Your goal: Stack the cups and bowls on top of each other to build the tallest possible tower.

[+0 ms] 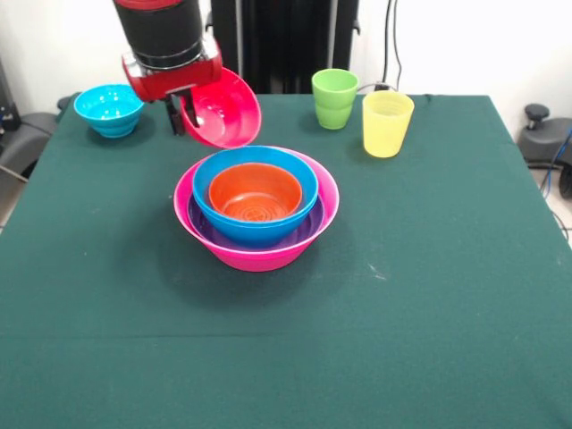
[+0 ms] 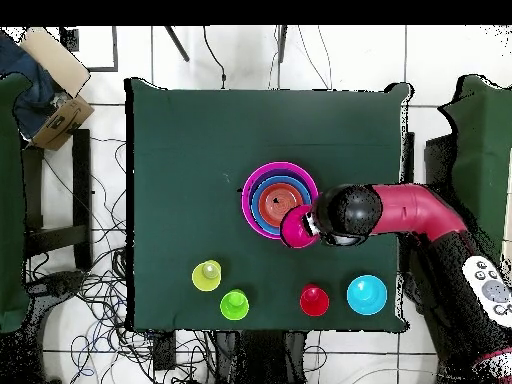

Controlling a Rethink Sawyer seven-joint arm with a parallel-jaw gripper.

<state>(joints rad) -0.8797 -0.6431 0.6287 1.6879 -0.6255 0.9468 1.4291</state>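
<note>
The jaws are clamped on the rim of the magenta-red bowl (image 1: 223, 109), held tilted by the gripper (image 1: 183, 116) just behind the tower (image 1: 256, 207). Nearest stands that tower: pink, purple, blue and orange bowls nested. Farther back sit the yellow cup (image 1: 386, 123), green cup (image 1: 334, 98) and, far left, the cyan bowl (image 1: 109, 109).

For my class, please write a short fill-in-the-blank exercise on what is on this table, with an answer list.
1. The gripper holds the magenta-red bowl tilted beside the tower, whose outermost bowl is ____.
2. The innermost bowl of the tower is ____.
3. The yellow cup stands next to the ____ cup.
4. The cyan bowl stands ____ on the table.

Answers: pink; orange; green; beside a red cup
</note>
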